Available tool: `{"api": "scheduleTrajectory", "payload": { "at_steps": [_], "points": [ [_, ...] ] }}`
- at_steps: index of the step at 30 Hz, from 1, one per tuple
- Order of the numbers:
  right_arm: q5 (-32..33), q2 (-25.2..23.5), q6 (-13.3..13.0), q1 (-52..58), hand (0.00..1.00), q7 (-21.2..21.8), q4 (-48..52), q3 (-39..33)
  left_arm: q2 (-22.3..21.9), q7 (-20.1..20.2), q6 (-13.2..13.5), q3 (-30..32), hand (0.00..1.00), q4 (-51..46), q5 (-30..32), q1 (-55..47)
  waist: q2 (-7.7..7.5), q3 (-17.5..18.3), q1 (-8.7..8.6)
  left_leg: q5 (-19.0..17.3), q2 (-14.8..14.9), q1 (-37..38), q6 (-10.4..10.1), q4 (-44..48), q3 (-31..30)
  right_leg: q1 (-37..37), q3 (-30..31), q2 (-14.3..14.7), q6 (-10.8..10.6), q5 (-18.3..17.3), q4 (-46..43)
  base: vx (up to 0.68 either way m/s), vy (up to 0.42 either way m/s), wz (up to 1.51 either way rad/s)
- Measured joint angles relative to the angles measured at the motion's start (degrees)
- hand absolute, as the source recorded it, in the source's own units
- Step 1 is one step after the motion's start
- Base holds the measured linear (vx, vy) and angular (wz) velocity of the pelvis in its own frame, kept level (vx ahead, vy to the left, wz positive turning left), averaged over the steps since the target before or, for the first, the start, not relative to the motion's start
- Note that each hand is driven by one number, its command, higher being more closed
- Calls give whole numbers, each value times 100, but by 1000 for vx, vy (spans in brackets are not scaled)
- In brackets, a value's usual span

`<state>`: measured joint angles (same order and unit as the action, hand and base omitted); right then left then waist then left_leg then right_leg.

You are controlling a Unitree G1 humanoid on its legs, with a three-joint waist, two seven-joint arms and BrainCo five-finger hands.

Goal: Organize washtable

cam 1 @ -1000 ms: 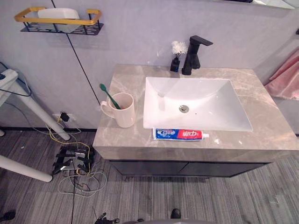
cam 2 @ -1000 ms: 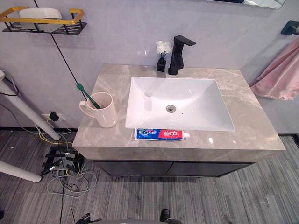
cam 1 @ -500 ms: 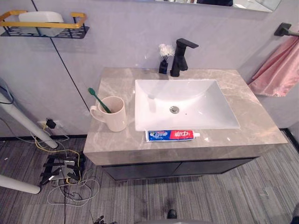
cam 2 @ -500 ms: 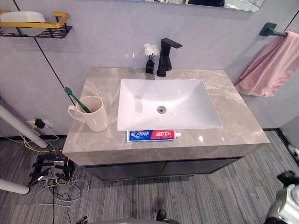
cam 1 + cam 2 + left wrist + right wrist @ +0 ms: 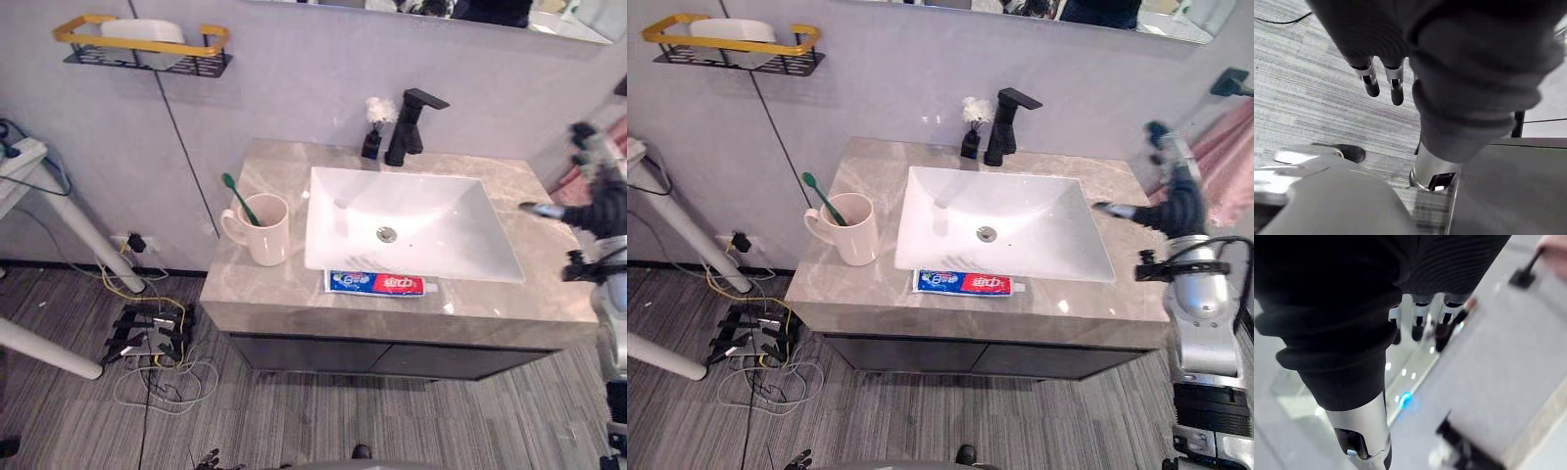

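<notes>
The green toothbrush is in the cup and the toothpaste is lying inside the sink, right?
Not quite. The toothpaste is not inside the sink. It lies flat on the counter, right along the sink's front edge, as the left eye view shows. The rest is right: the green toothbrush is in the cup.

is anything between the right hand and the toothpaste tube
Nothing visible. The right hand hovers open past the right end of the countertop, and the toothpaste lies flat on the front ledge beside the sink. Between them are only part of the sink and bare countertop.
</notes>
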<state>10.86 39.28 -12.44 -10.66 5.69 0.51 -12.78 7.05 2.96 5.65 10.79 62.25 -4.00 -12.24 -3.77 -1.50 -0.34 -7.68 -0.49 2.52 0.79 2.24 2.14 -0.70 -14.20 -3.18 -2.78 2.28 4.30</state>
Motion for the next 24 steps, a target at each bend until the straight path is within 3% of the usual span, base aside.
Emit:
{"api": "scheduleTrajectory", "payload": {
  "at_steps": [4, 12, 24],
  "points": [
    [49, 59, -5, -108, 0, 509, 31, 692, 8, 79, 8, -6, 0, 5, -3, -23, -9, -5, 128, 7, -43, -41, 12, 27, -66, 1, -44, -38, 0, 0, 3, -6, 17, 10],
    [92, 196, -2, -108, 0, 1091, 30, 1533, 123, 204, 50, -169, 0, 10, -9, -27, -126, -74, 130, 44, -111, -179, 70, 76, -231, 41, -161, -106, -4, 3, 18, -10, 16, 11],
    [-24, 236, 2, -15, 0, 1210, 10, 2103, 184, 204, 180, -371, 0, 23, -198, -17, -153, -190, 154, 48, -145, -266, 75, 79, -243, 96, -159, -98, -16, 16, 81, 0, 0, 0]
  ]
}}
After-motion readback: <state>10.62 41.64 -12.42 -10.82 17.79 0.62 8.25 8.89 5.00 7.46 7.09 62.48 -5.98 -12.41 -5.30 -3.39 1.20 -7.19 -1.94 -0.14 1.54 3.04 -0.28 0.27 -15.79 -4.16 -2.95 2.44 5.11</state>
